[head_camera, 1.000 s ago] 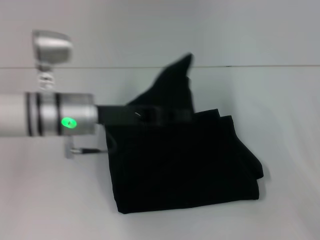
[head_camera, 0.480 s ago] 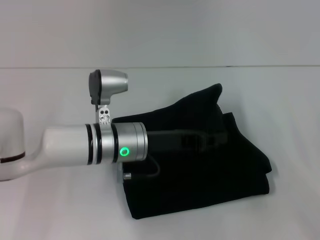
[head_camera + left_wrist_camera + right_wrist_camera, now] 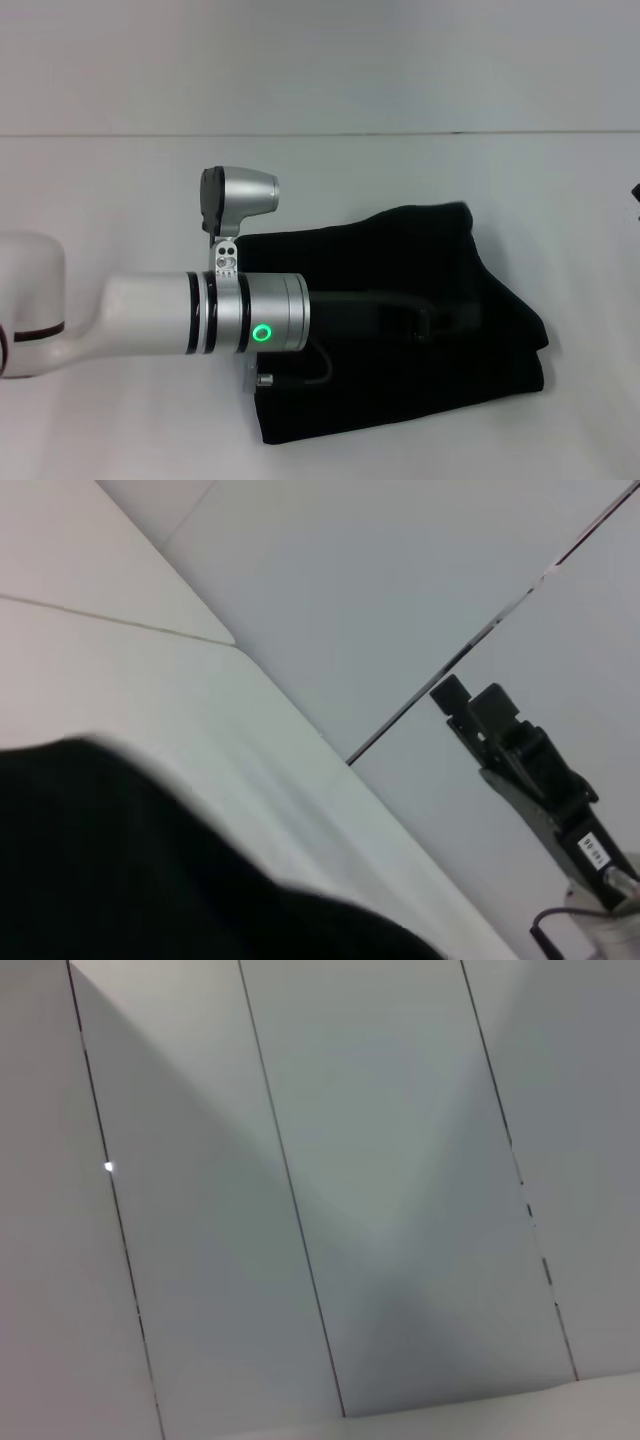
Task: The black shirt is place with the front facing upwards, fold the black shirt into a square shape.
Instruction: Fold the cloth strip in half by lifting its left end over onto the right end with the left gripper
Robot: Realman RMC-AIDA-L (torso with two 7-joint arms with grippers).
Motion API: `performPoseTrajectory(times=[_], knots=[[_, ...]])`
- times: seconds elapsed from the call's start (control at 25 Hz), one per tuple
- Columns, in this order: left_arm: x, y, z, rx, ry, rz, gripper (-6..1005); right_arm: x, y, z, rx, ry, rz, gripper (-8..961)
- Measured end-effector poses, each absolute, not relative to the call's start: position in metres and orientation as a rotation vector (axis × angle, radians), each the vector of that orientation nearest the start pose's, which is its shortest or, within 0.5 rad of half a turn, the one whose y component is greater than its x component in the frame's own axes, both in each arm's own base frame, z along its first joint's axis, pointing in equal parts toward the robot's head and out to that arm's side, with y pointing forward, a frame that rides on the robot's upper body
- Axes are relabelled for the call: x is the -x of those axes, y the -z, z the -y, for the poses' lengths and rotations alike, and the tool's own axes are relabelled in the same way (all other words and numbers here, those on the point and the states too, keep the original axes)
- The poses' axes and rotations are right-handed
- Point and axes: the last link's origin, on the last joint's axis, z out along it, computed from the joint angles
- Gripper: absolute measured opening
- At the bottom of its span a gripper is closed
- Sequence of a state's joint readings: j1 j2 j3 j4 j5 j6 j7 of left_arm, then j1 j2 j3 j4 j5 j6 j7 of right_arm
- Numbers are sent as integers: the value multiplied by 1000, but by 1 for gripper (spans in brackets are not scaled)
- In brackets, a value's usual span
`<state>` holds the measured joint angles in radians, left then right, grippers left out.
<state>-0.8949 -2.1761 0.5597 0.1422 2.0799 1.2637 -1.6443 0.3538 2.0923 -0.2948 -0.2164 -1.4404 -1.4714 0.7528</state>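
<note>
The black shirt [image 3: 400, 350] lies folded into a rough rectangle on the white table, its top layer reaching to the far right corner [image 3: 455, 215]. No lettering shows on it. My left arm reaches across it from the left, and the left gripper [image 3: 462, 322] sits low over the shirt's right half, black against black fabric. The shirt [image 3: 110, 870] also fills the near part of the left wrist view. My right gripper [image 3: 470, 708] hangs raised off to the right, away from the shirt; only its tip [image 3: 636, 192] shows at the head view's right edge.
The white table [image 3: 120, 200] spreads around the shirt, meeting a pale wall behind. The right wrist view shows only wall panels [image 3: 380, 1180] with dark seams.
The left gripper moved right and toward me across the shirt. The raised flap of fabric that stood up at the back has come down and now lies over the folded pile.
</note>
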Motion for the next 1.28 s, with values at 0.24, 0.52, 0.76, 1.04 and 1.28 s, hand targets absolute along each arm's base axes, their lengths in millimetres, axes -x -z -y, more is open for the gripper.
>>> performPoseTrajectory(times=[0.24,0.52,0.76,1.04,1.28], knots=[[163,126,-342,2781,890,1326,303,-338,-22,-291,1759,-1030,-629,820],[168,100,-345,2771,1009,1281,482,-329,-17,-296,1844,-1050,-621,819],[208,76,-352,2655,881,1271,615,-300,-18,-299,2132,-1125,-573,817],[231,74,-343,2644,785,1278,874,-292,2,-299,2438,-987,-666,681],[228,78,-352,2630,731,1240,887,-302,33,-302,2521,-788,-805,519]])
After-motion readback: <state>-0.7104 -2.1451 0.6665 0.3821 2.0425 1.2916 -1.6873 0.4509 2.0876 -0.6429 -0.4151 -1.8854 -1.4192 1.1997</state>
